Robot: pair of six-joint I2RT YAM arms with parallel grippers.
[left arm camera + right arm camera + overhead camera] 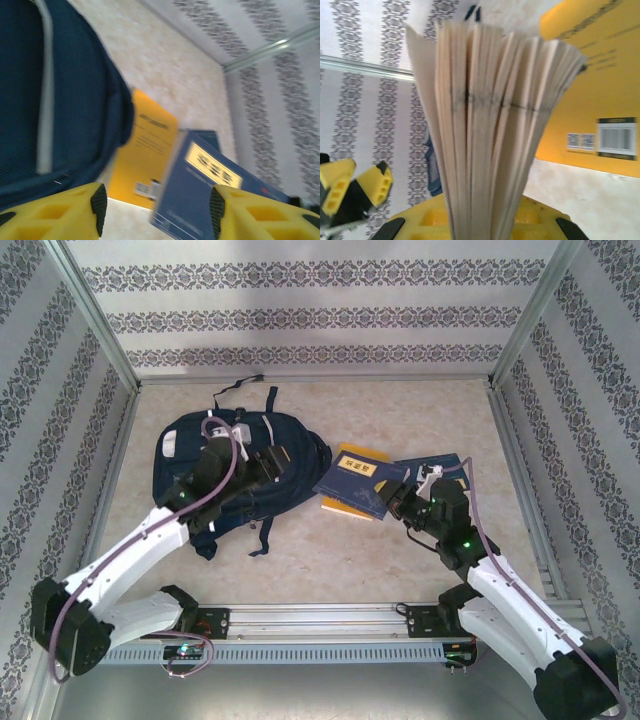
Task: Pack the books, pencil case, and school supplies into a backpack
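Note:
The dark navy backpack (225, 480) lies at left centre, its fabric (60, 100) beside my left gripper (157, 210). That gripper (277, 464) hovers over the backpack's right side, open with nothing between its yellow fingers (75, 210). My right gripper (480, 227) is shut on a navy book with a gold label (358, 480), gripping its fanned page edges (490, 125). The book (210, 185) is tilted up off the table. The orange-yellow book (340, 505) lies under it (600, 70). A second navy book (447, 468) lies farther right. The pencil case and school supplies are out of view.
Patterned walls and metal frame rails (100, 330) enclose the table on three sides. Bare tabletop (340, 570) lies between the books and the arm bases. The backpack's straps (245, 390) trail toward the back wall.

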